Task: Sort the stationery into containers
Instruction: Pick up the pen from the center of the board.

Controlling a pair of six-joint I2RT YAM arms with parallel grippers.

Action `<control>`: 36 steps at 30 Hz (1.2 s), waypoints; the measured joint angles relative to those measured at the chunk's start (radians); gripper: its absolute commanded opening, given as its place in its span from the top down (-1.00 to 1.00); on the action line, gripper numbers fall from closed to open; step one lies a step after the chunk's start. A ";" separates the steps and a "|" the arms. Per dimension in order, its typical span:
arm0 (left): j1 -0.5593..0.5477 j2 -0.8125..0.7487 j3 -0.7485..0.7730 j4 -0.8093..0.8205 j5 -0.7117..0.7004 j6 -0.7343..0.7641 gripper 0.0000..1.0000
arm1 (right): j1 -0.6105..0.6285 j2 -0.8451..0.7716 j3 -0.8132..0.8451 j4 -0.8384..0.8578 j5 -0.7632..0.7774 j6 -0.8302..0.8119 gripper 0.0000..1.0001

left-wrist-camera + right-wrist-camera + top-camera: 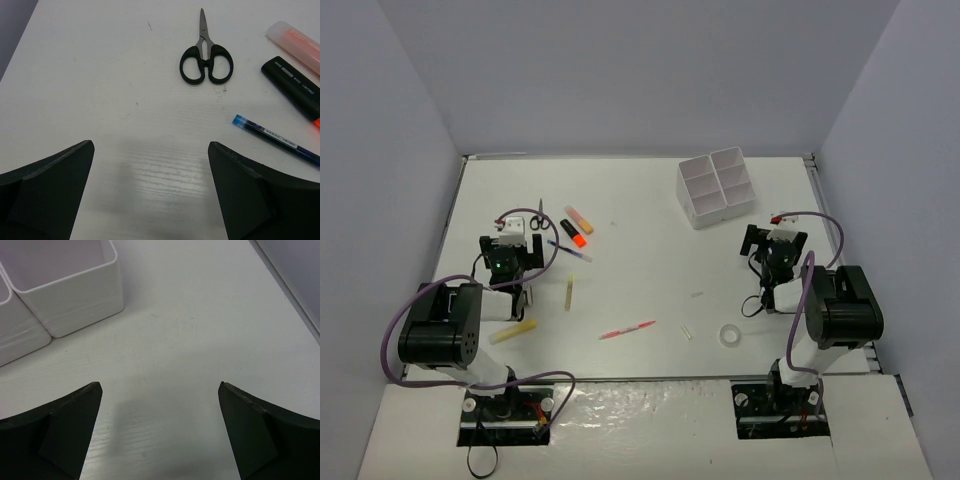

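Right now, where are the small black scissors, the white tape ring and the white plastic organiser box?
Small black scissors (204, 60): left wrist view, on the pivot.
White tape ring (729, 341): top external view, on its near band.
White plastic organiser box (720, 212): top external view, on its near wall.

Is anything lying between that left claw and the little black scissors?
Nothing visible. The left gripper is open, and only table surface lies between it and the scissors.

Illegible print on black highlighter (295, 87), blue pen (275, 136)
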 measured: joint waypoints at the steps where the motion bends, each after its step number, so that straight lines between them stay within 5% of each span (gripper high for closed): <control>1: 0.000 0.000 0.000 0.000 0.000 0.000 -0.94 | 0.000 0.000 0.000 0.000 0.000 0.000 -1.00; 11: 0.002 -0.028 0.007 -0.070 0.016 0.004 -0.94 | 0.000 -0.101 0.127 -0.250 0.045 0.030 -1.00; 18: -0.008 -0.103 0.436 -0.601 0.121 0.115 -0.90 | -0.001 -0.344 0.293 -0.535 0.111 0.205 -0.83; 24: -0.123 -0.177 0.806 -1.125 0.157 0.227 -0.80 | 0.025 -0.409 0.522 -0.888 0.123 0.305 -0.75; 28: -0.297 -0.170 1.100 -1.487 0.204 0.312 -0.79 | 0.049 -0.433 0.606 -1.065 0.103 0.343 -0.72; 30: -0.480 -0.168 1.171 -1.619 0.172 0.366 -0.78 | 0.061 -0.451 0.617 -1.138 0.082 0.366 -0.70; 34: -0.824 -0.109 1.138 -1.821 0.145 0.436 -0.66 | 0.092 -0.467 0.621 -1.245 0.026 0.407 -0.59; 36: -0.894 -0.048 1.074 -1.884 0.159 0.452 -0.64 | 0.121 -0.465 0.621 -1.271 -0.011 0.410 -0.61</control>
